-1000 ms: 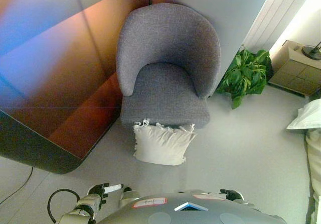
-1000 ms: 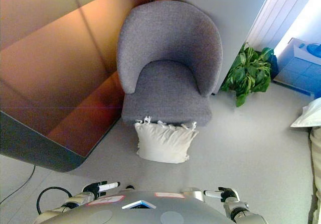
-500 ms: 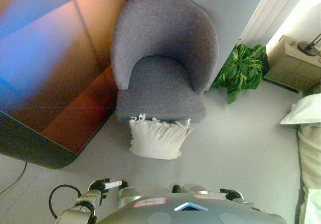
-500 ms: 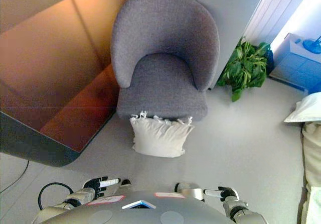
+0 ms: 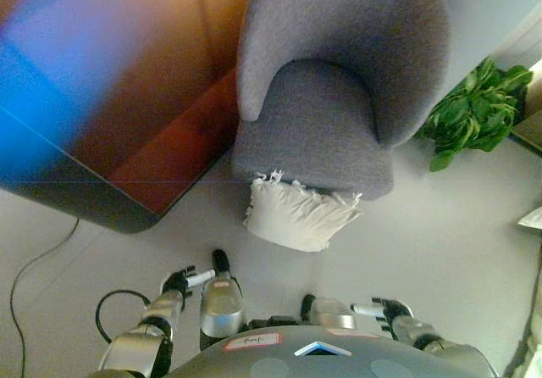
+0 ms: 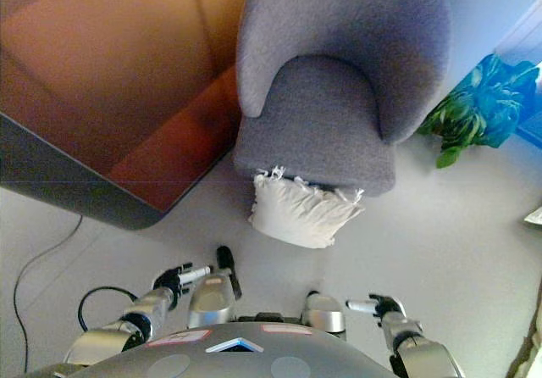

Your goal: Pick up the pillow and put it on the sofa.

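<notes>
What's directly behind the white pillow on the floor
The grey armchair: the pillow leans against the front of its seat. The chair's base and the floor behind the pillow are hidden.

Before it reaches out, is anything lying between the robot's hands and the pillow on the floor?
Nothing visible: bare floor lies between the left hand, the right hand and the pillow, which leans against the grey armchair front.

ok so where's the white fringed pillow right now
The white fringed pillow is on the grey floor mid-view, leaning against the front of the grey upholstered armchair, ahead of both hands and apart from them.
</notes>
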